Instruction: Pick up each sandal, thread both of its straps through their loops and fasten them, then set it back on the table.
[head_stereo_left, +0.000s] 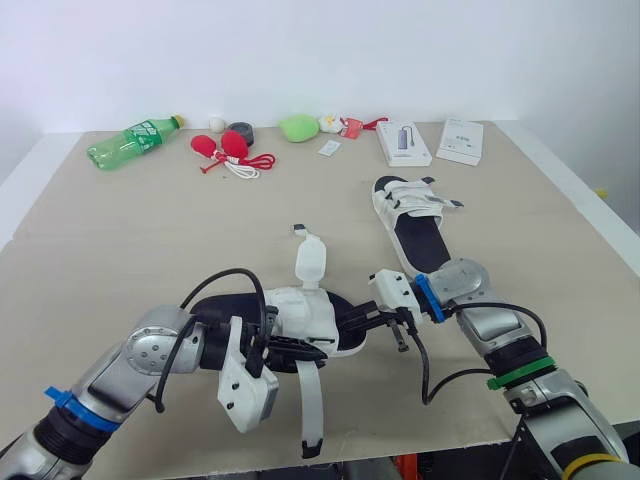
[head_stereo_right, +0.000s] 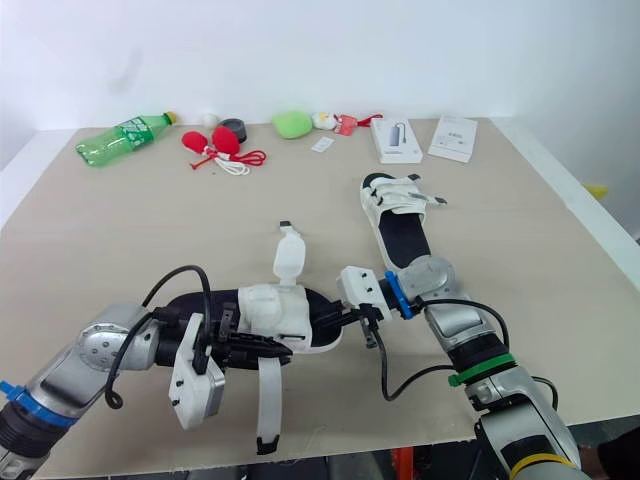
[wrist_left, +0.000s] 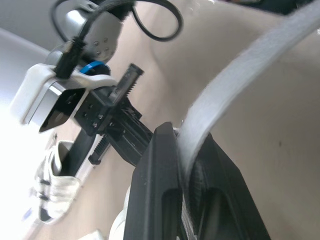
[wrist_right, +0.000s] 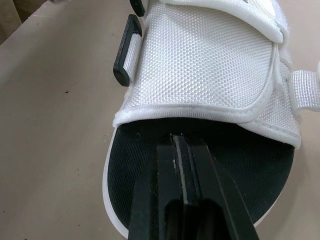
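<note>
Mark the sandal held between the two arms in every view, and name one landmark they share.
Left eye view: sandal, low centre, between the arms.
Right eye view: low, left of centre.
Left wrist view: its white strap, pinched in the left end effector.
Right wrist view: its white upper, just beyond the right end effector.
Shared landmark: the right end effector at the sandal's black footbed.

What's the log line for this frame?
left gripper: shut on loose strap | right gripper: shut, tips at near sandal footbed | far sandal: on table
</note>
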